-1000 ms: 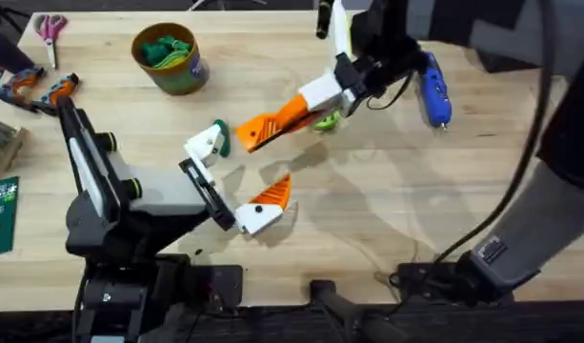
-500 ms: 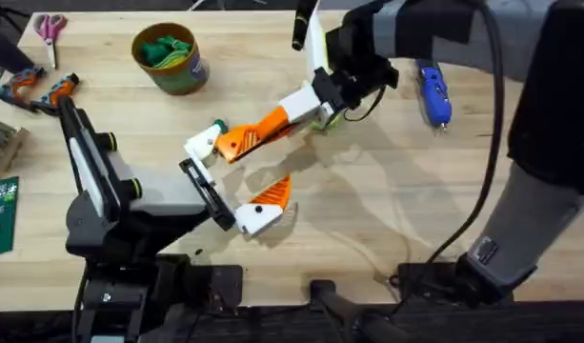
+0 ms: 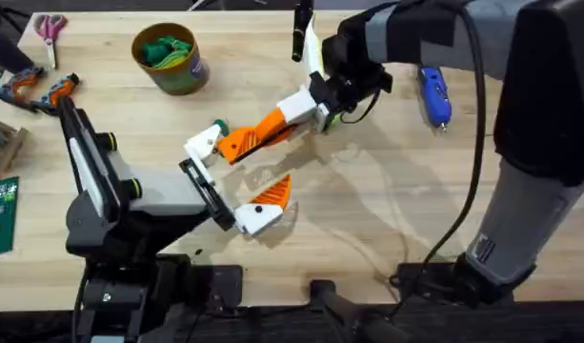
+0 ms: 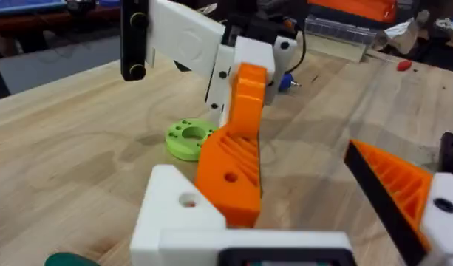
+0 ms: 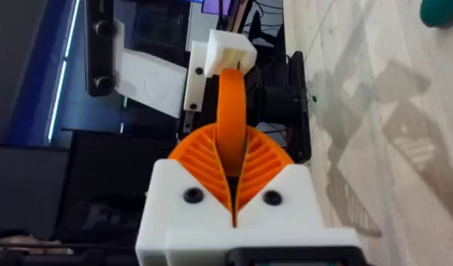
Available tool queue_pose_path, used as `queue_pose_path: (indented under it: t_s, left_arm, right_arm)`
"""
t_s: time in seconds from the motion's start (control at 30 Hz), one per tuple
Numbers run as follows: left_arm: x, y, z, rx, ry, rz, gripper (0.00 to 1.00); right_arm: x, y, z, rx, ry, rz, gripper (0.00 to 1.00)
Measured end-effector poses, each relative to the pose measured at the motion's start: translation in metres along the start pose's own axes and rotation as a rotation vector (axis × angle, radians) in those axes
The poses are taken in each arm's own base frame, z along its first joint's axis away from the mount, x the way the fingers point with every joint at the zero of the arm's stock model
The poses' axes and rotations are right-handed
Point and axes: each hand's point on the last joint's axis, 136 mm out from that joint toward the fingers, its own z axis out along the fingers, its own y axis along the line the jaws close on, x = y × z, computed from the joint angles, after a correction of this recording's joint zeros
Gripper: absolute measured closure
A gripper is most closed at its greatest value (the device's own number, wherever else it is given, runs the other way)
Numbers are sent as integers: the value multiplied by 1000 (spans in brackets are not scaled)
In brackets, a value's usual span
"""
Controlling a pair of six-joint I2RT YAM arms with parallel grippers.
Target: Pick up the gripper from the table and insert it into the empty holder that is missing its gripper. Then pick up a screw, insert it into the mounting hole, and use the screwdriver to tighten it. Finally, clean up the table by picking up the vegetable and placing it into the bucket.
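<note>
My right gripper (image 3: pixel 275 123) reaches in from the right, shut on the orange wedge-shaped gripper (image 3: pixel 236 141). The wedge's free end rests against the white holder (image 3: pixel 206 144), the bare finger of my left gripper (image 3: pixel 232 176). In the left wrist view the orange gripper (image 4: pixel 235 166) lies along the holder (image 4: pixel 174 213). The right wrist view shows the gripper (image 5: pixel 230 111) pointing at the holder (image 5: pixel 230 50). My left gripper is open, its other finger carrying an orange pad (image 3: pixel 271 195). The dark green vegetable (image 3: pixel 222 130) lies beside the holder. Far back left stands the bucket (image 3: pixel 185 76); the blue screwdriver (image 3: pixel 432 90) lies far right.
A lime-green disc (image 4: pixel 189 138) lies under the right gripper. Scissors (image 3: pixel 50 27) and orange-handled pliers (image 3: pixel 39 90) sit at the far left, a green card (image 3: pixel 0 215) at the left edge. The bucket holds something green.
My right gripper carried the orange wedge leftward until its tip reached the white holder. In the last half second it barely shifted. The left arm stayed still.
</note>
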Motion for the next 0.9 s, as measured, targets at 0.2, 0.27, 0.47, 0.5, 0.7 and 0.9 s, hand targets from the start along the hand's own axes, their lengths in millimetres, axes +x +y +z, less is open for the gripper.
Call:
queue_pose_path:
  t_s: [0.2, 0.27, 0.47, 0.5, 0.7, 0.9]
  left_arm:
    - [0, 0, 0, 0, 0, 0, 15]
    - [0, 0, 0, 0, 0, 0, 15]
    - [0, 0, 0, -1, 0, 0, 15]
    - [0, 0, 0, -1, 0, 0, 15]
    - [0, 2, 0, -12, 0, 1, 15]
    - [0, 8, -1, -46, -2, 1, 15]
  right_arm:
    - [-2, 3, 0, -20, -11, 10, 989]
    - [-3, 4, 0, -23, -13, 10, 990]
    - [-3, 4, 0, -23, -13, 16, 990]
    - [-3, 4, 0, -23, -12, 17, 990]
    - [-5, 2, 9, -26, 8, -10, 990]
    - [-12, 0, 16, -33, 19, -16, 990]
